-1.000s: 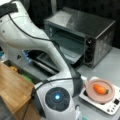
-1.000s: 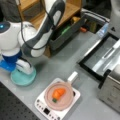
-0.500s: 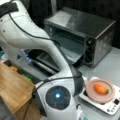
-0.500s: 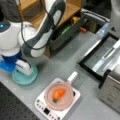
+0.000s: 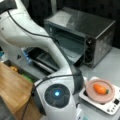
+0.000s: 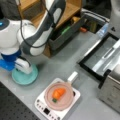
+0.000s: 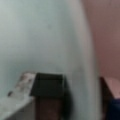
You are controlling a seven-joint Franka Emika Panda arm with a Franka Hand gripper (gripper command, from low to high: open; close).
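The gripper sits low on the teal plate; seemingly touching it, though whether its jaws are apart cannot be told; the carrot on its pink plate lies near the teal plate.

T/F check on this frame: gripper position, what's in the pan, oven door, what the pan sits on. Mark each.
1. The gripper is down on the teal plate, at a front view's left. True.
2. The pink pan holds a banana. False: it holds a carrot.
3. The toaster oven door is open. True.
4. The pan sits on bare table. False: it sits on a white cooktop.
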